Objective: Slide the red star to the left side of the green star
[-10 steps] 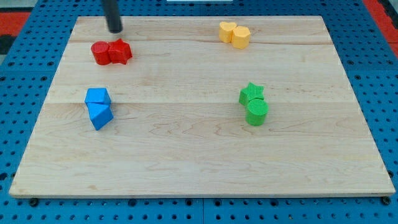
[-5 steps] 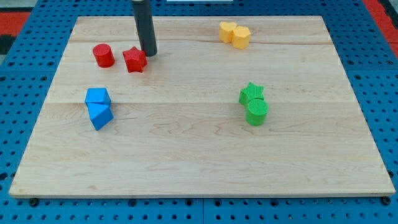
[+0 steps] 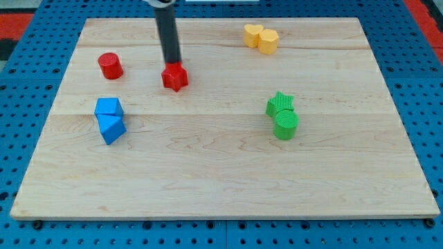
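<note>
1. Pale wooden board [image 3: 221, 173] on a blue table with little holes [image 3: 28, 138].
2. No fingers here, just a dark rod holding nothing, coming down from the view's top.
3. My tip [image 3: 172, 64] touching the top edge of the red star [image 3: 175, 77].
4. Red star well apart from the green star [image 3: 280, 104], off to its left and a bit nearer the view's top.
5. Green round block [image 3: 286, 125] touching the green star, just below it.
6. Red round block [image 3: 109, 66] far left of the green star, apart from the red star.
7. Two blue blocks [image 3: 109, 119], shapes hard to tell, touching each other, far left of the green star.
8. Two yellow blocks [image 3: 261, 37], touching each other, above the green star near the board's top edge.
</note>
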`<state>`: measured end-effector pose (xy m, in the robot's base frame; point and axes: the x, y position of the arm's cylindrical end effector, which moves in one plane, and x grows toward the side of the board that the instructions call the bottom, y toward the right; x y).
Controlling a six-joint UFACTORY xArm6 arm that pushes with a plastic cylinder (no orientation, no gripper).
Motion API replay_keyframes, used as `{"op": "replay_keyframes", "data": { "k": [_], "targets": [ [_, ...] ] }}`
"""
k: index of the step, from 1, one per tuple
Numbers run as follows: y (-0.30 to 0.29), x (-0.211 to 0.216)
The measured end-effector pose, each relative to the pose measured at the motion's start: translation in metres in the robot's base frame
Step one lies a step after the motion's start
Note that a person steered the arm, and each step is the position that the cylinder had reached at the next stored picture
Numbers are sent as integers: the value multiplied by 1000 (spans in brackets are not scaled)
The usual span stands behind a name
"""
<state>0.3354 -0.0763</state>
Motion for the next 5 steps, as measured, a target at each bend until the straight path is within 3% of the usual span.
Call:
{"op": "replay_keyframes", "data": {
  "k": [2,3,5],
  "targets": [
    [-31,11],
    [-41,39],
    [26,77]
  ]
}}
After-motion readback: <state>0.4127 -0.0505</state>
